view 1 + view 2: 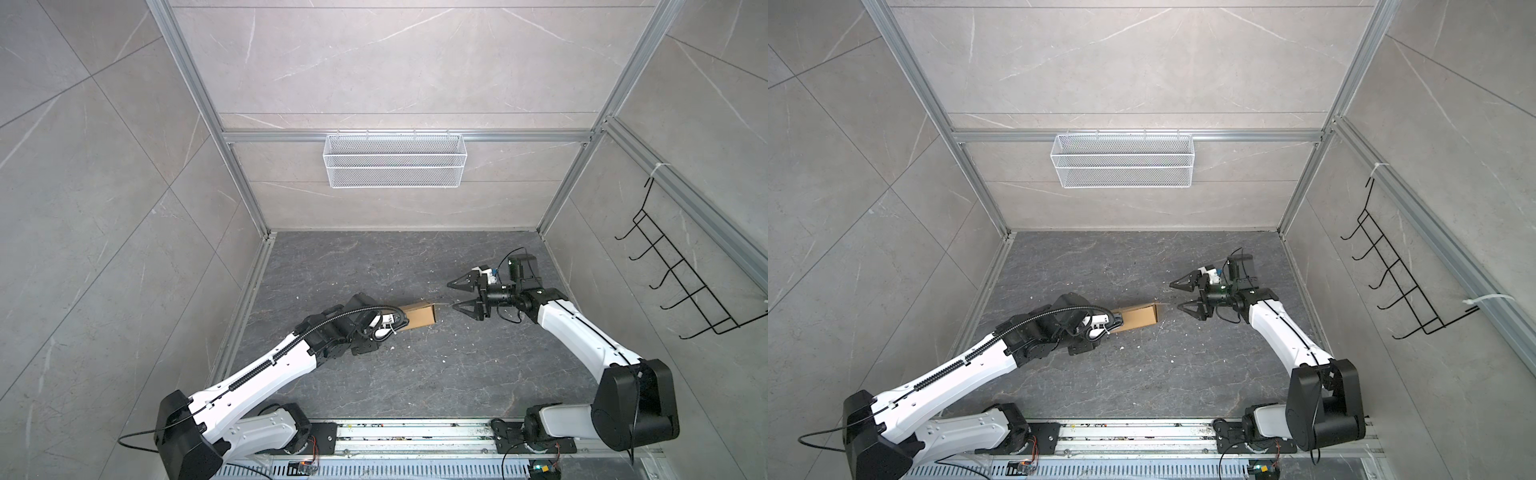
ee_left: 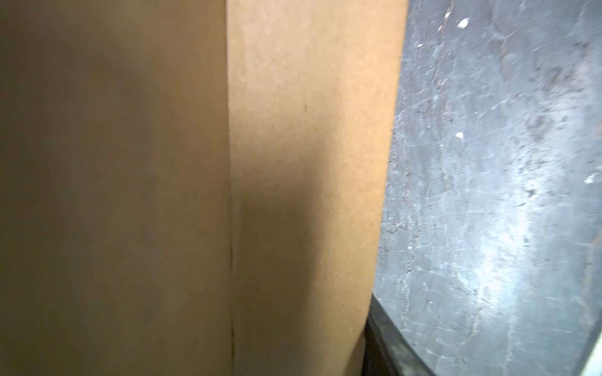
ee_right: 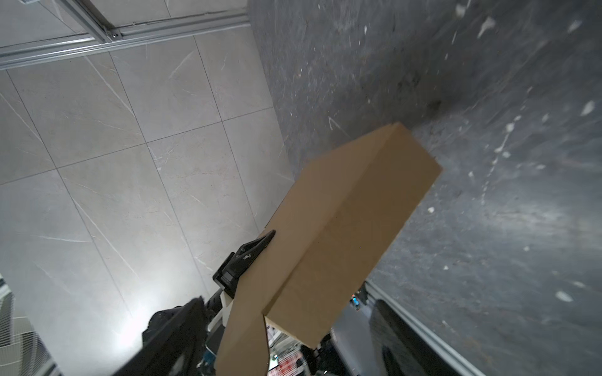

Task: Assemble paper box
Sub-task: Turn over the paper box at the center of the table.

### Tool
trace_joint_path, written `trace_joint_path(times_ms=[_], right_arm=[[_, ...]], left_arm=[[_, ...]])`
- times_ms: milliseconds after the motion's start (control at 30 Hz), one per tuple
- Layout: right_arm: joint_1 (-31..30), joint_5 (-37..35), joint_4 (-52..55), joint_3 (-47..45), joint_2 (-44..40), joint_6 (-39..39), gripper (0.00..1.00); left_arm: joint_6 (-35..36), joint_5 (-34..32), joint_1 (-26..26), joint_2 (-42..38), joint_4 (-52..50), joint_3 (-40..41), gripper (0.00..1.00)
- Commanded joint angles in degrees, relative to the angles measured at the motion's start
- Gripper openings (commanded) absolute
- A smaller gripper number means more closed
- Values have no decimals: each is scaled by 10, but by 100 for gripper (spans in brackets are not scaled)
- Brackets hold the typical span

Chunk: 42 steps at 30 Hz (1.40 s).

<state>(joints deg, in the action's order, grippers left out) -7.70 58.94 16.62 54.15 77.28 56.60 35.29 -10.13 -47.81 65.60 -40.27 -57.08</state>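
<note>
The paper box point(image 1: 420, 317) is a long, narrow folded box of plain brown cardboard, held just above the dark floor near the middle in both top views point(image 1: 1140, 318). My left gripper point(image 1: 400, 322) is shut on its left end. In the right wrist view one black finger point(image 3: 254, 250) presses on the box's side wall point(image 3: 345, 224); the other is hidden behind the cardboard. Cardboard point(image 2: 195, 182) fills most of the left wrist view. My right gripper point(image 1: 453, 296) is open and empty, a short way off the box's right end.
A white wire mesh basket point(image 1: 395, 160) hangs on the back wall. A black wire hook rack point(image 1: 681, 286) is fixed to the right wall. Aluminium frame posts run along the floor's edges, and both arms' bases sit on the front rail point(image 1: 415, 436). White specks dot the floor.
</note>
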Motion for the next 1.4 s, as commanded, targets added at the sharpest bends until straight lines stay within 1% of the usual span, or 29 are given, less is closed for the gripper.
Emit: trace_joint_path(times_ms=[0,67,100,133,200,233,433,533,600,667,767,833,933,1067,1367], right_arm=[[3,-40,73,5,-33,-128,80],[6,-68,87,-7,-55,-166,80],[9,-72,81,-15,-66,-172,80],[20,-56,44,-36,-84,-161,81],[37,-13,-58,-80,-104,-110,81],[37,-9,-89,-91,-116,-103,81],[37,-39,-47,-133,-184,-229,81],[20,-73,-33,-163,-209,-269,79],[2,-89,-30,-174,-213,-280,79],[-16,-99,-39,-185,-204,-281,77],[-42,-107,-79,-182,-175,-265,76],[-68,-117,-92,-167,-150,-268,76],[-101,-136,-83,-133,-102,-282,75],[-112,-139,-113,-105,-50,-266,73],[-115,-144,-136,-70,-3,-256,69]], left_arm=[[-28,65,15,23,-46,-48,39],[-29,88,25,42,-66,-67,39],[-29,100,30,50,-76,-75,39],[-29,108,35,60,-83,-81,39],[-26,124,40,76,-93,-90,39],[-24,128,43,85,-99,-94,39],[-20,162,57,135,-127,-134,38],[-11,176,58,162,-134,-149,38],[-6,182,59,178,-140,-158,38],[1,180,61,192,-144,-164,38],[8,184,68,206,-147,-172,38],[11,187,72,215,-147,-178,37],[13,195,73,233,-151,-190,38],[14,200,73,256,-160,-206,36],[18,202,76,273,-157,-212,35]])
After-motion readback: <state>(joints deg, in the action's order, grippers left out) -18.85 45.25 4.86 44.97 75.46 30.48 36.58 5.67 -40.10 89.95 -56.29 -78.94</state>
